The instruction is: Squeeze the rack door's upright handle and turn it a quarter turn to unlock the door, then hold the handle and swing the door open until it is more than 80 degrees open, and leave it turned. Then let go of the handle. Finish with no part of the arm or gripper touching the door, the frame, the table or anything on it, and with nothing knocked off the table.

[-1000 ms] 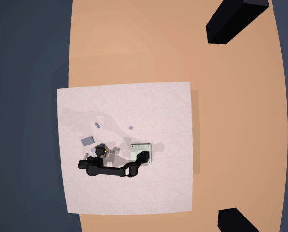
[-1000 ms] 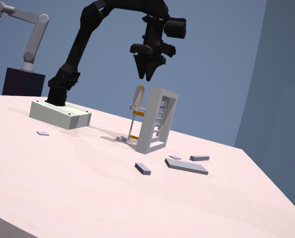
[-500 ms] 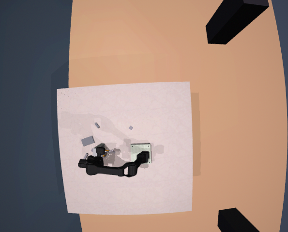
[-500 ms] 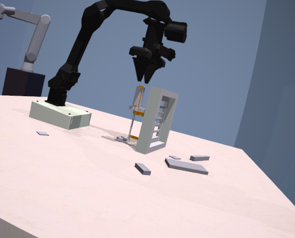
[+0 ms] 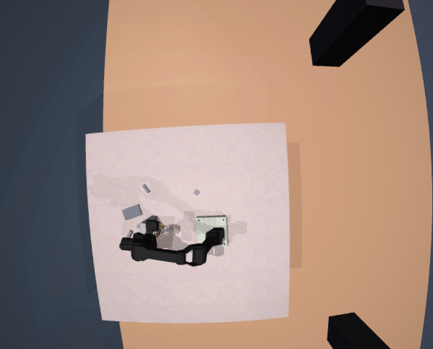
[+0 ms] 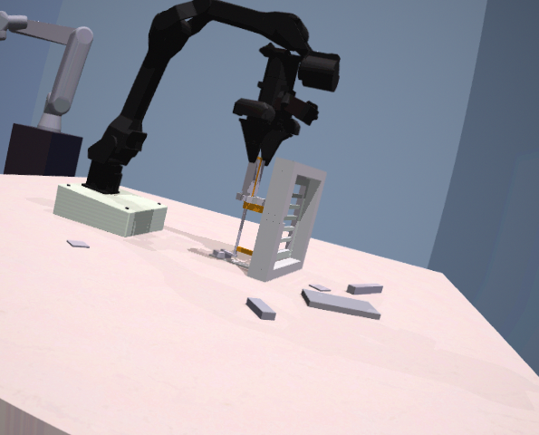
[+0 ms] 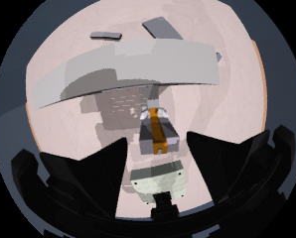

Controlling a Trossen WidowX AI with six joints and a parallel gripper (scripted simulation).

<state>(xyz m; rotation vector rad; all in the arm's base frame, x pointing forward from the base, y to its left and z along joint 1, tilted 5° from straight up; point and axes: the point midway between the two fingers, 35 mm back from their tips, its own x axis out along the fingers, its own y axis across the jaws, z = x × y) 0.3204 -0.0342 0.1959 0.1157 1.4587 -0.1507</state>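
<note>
The grey rack frame [image 6: 265, 234] [image 7: 138, 61] stands upright on the table. The upright handle [image 6: 249, 178] [image 7: 158, 128], grey with an orange strip, stands at the frame's side facing the arm's base, above an orange bracket [image 6: 253, 207]. The door looks shut against the frame, but its panel is mostly hidden. My gripper [image 6: 260, 162] [image 7: 158, 139] points down, open, with its fingertips at the height of the handle's top. In the wrist view the handle shows between the two fingers, with a gap on each side. The fingers do not touch it.
A large grey block [image 5: 132, 211] [image 6: 341, 304] and smaller blocks [image 5: 145, 187] [image 6: 260, 309] [image 6: 364, 288] lie beyond and beside the frame. A flat grey tile [image 5: 196, 192] [image 6: 78, 244] lies near the pale green arm base [image 5: 201, 229] [image 6: 91, 210]. Another arm [image 6: 68, 70] stands in the background.
</note>
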